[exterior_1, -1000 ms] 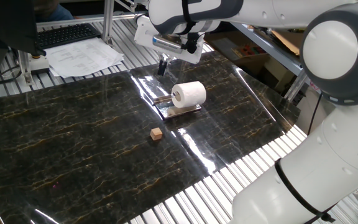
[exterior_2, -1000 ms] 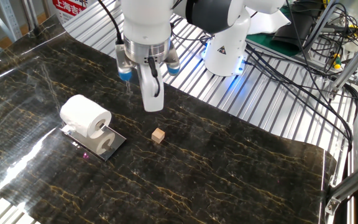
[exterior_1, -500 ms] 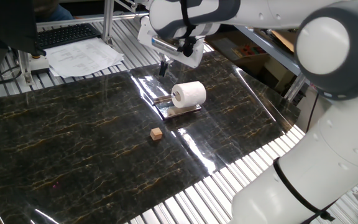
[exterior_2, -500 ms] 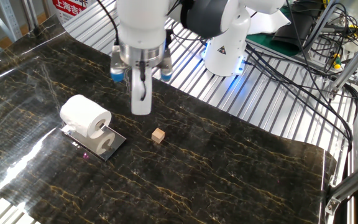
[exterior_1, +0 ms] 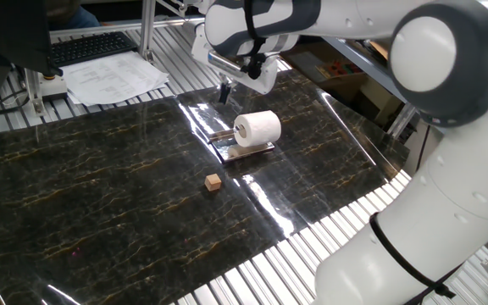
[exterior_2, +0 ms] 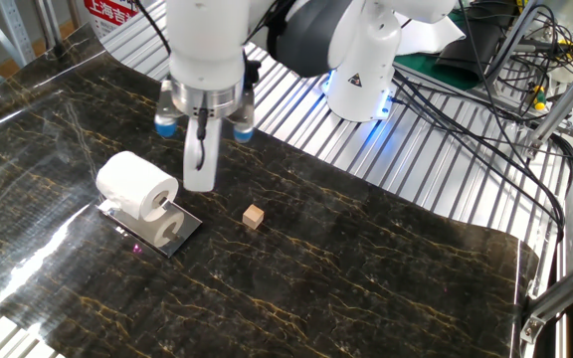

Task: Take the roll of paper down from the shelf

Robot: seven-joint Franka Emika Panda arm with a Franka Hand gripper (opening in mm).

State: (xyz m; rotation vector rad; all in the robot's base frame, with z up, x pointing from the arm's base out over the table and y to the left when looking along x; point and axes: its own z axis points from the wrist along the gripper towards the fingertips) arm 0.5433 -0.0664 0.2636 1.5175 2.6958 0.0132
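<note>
The white roll of paper (exterior_1: 257, 129) lies on its side on the small shiny metal shelf (exterior_1: 246, 152) on the dark marble table; it also shows in the other fixed view (exterior_2: 137, 186) on the shelf (exterior_2: 163, 235). My gripper (exterior_2: 199, 179) hangs pointing down just beside the roll's open end, well above the table, not touching the roll. Its fingers stand together and hold nothing. In the one fixed view the gripper (exterior_1: 224, 91) is behind and left of the roll.
A small tan wooden cube (exterior_1: 214, 181) lies on the table in front of the shelf, also seen in the other view (exterior_2: 255, 217). Printed paper sheets (exterior_1: 113, 78) and a keyboard (exterior_1: 91, 47) lie beyond the far edge. The robot base (exterior_2: 366, 80) and cables stand behind.
The gripper has moved sideways toward the roll, from above the cube's side to right beside the roll's end. The roll, shelf and cube have not moved.
</note>
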